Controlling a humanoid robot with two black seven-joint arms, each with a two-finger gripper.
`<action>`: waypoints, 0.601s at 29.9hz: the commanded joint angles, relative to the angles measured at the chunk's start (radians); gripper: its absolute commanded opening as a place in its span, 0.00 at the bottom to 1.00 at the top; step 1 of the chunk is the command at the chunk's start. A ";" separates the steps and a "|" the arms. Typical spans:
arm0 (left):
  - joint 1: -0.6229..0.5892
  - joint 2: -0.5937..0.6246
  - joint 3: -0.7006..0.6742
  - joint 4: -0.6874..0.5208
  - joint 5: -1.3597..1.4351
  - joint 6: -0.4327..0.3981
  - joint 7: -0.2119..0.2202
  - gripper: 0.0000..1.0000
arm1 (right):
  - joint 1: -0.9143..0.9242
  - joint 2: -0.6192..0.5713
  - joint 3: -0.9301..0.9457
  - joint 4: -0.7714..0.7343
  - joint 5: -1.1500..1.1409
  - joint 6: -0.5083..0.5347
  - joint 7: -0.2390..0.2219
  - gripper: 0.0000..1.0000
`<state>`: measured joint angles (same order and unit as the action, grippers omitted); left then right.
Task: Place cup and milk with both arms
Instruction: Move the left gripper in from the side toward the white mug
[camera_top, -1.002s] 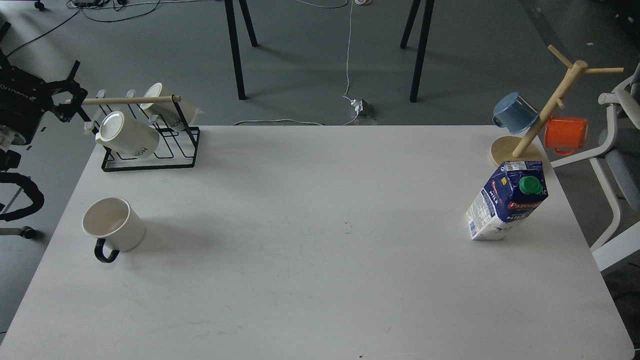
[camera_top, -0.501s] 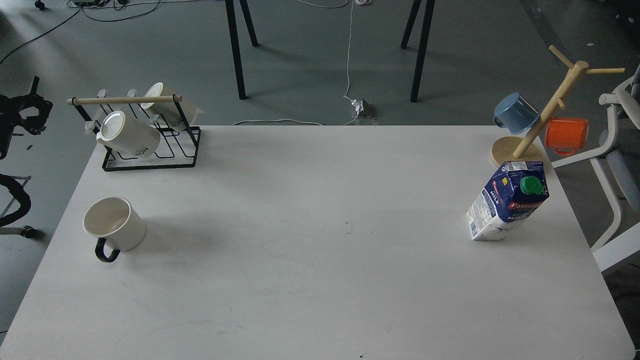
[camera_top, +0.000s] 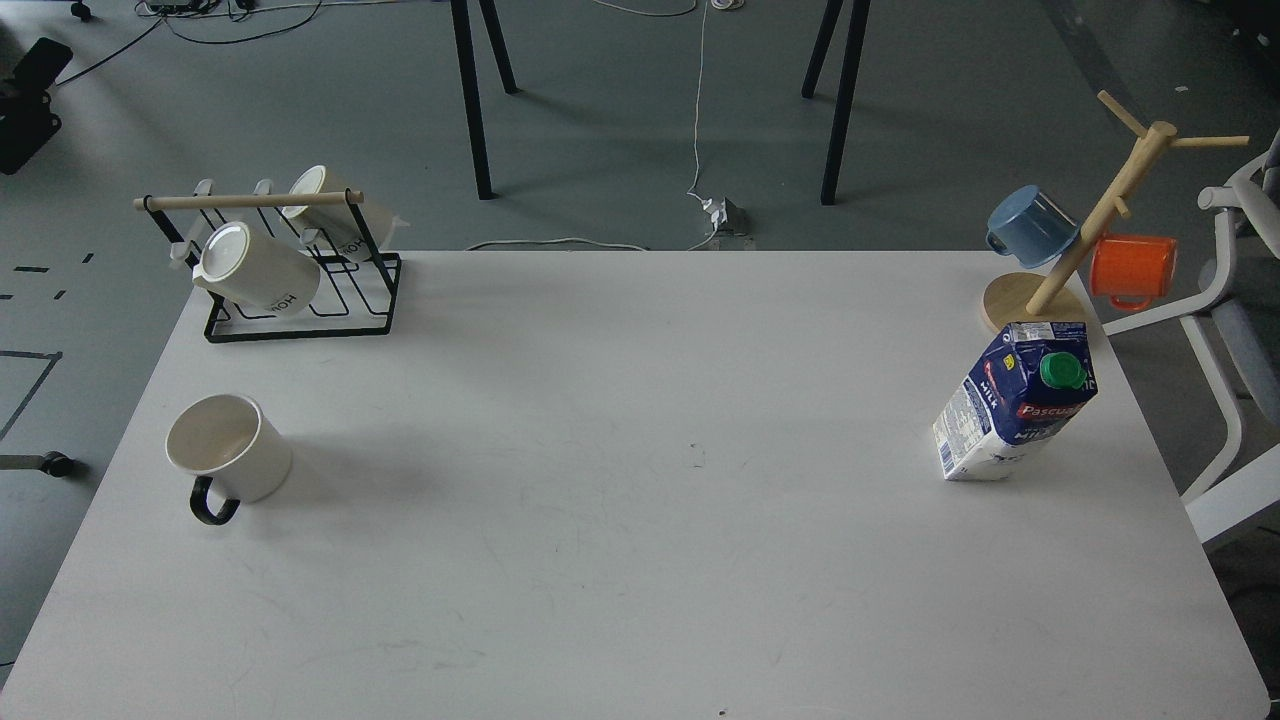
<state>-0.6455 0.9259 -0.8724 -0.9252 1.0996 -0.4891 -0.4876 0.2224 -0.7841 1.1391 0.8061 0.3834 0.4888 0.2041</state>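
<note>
Currently cup (camera_top: 229, 460) upright, handle toward camera; milk (camera_top: 1012, 405) upright.

Black arm part (camera_top: 25, 105), boxy, indistinct.

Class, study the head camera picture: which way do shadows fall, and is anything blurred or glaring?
Head view: the cup throws a soft shadow to its right on the table, so light comes from the left; the milk label reads sharp; no strong glare; lighting looks even and diffuse.
</note>
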 joint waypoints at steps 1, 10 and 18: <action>0.010 0.028 0.004 -0.125 0.155 0.000 -0.001 1.00 | -0.005 0.000 0.001 -0.001 0.000 0.000 0.000 1.00; 0.017 0.040 0.061 -0.173 0.721 0.000 -0.001 1.00 | -0.009 0.000 0.001 -0.028 0.000 0.000 0.000 1.00; -0.080 -0.027 0.082 0.060 0.652 0.000 -0.001 0.99 | -0.017 0.000 -0.002 -0.044 0.000 0.000 0.000 1.00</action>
<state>-0.6966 0.9337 -0.7952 -0.9123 1.7573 -0.4885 -0.4890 0.2083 -0.7839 1.1374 0.7704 0.3835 0.4887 0.2041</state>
